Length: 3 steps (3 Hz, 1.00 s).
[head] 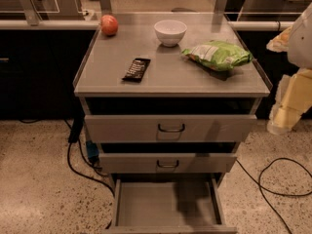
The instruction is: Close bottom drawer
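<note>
The bottom drawer (165, 206) of the grey metal cabinet (170, 77) is pulled far out toward me. It is a shallow tray with a bare flat floor, and its front panel (170, 229) lies at the lower edge of the view. The middle drawer (168, 163) and the top drawer (170, 128) each stick out a little. My arm hangs at the right edge of the view, beside the cabinet's right side. Its pale lower end, the gripper (282, 121), is higher than the cabinet top, apart from the cabinet and well above the bottom drawer.
On the cabinet top lie an apple (109, 24), a white bowl (170, 32), a green chip bag (218, 55) and a dark snack bar (136, 69). Black cables (273, 179) run over the speckled floor on both sides. Dark counters stand behind.
</note>
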Each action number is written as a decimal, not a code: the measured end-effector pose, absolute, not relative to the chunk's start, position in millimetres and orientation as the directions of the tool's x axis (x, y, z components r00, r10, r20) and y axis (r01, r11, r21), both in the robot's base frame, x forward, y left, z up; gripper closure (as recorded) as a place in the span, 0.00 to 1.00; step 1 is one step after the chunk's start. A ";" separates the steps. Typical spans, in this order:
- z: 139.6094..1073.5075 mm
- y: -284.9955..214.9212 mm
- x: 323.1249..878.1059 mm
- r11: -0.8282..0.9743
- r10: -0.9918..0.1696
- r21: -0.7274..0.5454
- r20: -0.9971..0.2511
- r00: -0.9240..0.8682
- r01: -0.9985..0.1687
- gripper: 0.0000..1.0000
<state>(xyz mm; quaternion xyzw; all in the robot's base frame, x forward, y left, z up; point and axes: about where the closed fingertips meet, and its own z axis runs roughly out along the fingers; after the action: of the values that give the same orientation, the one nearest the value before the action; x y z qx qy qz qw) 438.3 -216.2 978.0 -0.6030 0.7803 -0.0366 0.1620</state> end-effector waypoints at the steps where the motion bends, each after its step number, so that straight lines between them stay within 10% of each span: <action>1: 978.0 -216.2 438.3 0.270 -0.953 -0.253 -0.209 -0.220 -0.929 0.00; 3: 978.0 -216.2 438.3 0.270 -0.953 -0.253 -0.209 -0.220 -0.929 0.37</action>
<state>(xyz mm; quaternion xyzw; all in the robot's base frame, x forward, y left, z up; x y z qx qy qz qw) 438.3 -216.2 978.0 -0.6030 0.7802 -0.0367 0.1620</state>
